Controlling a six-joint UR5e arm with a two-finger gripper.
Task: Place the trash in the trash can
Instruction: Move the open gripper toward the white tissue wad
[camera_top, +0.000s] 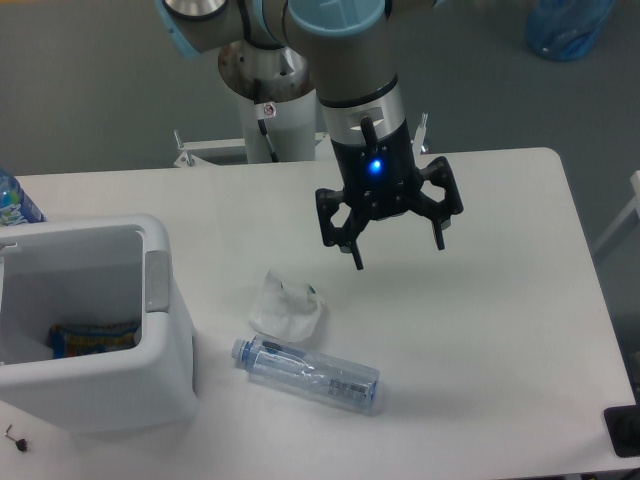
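A crumpled white tissue (285, 305) lies on the white table near its middle. Just in front of it a clear, slightly crushed plastic bottle (307, 372) lies on its side, cap toward the left. The white boxy trash can (160, 345) stands at the left edge, with a grey panel on its right wall and something blue and yellow inside. My gripper (399, 255) hangs open above the table, up and to the right of the tissue, with nothing between its fingers.
An upright blue-labelled bottle (12, 203) peeks in at the far left behind the can. The arm's base column (268, 100) stands behind the table's far edge. A blue bag (568, 25) lies on the floor at the top right.
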